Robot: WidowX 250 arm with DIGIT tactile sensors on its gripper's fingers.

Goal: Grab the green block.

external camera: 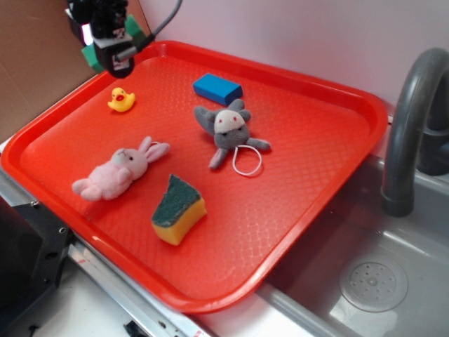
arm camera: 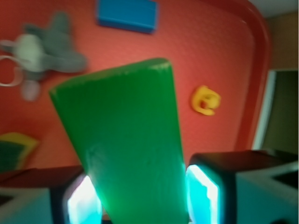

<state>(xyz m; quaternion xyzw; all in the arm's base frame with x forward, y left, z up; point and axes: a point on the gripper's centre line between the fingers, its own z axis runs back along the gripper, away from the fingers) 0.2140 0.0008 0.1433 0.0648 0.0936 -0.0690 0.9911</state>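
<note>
**Green block up in the gripper over the tray's far left corner**

The gripper (external camera: 116,50) hangs above the far left corner of the red tray (external camera: 330,133), and the wrist view settles it: the green block (arm camera: 126,140) sits clamped between the two fingers (arm camera: 203,189), one pad pressed to each long side, the block filling the middle of that view and clear of the tray floor. From the exterior view only green slivers (external camera: 91,56) peek out on either side of the gripper.

Count what lies on the tray: five things. One blue block (external camera: 217,88) near the far edge. One yellow duck (external camera: 121,100) by the left edge, just below the gripper. Two plush toys: one grey (external camera: 228,126) in the middle, with a white loop beside it, and one pink rabbit (external camera: 119,170) toward the near left edge. One yellow sponge (external camera: 179,209) with a dark green top, close to the near edge. All five lie apart from each other.

To the right of the tray, one grey sink (external camera: 372,281) and one dark tap (external camera: 414,126).
</note>
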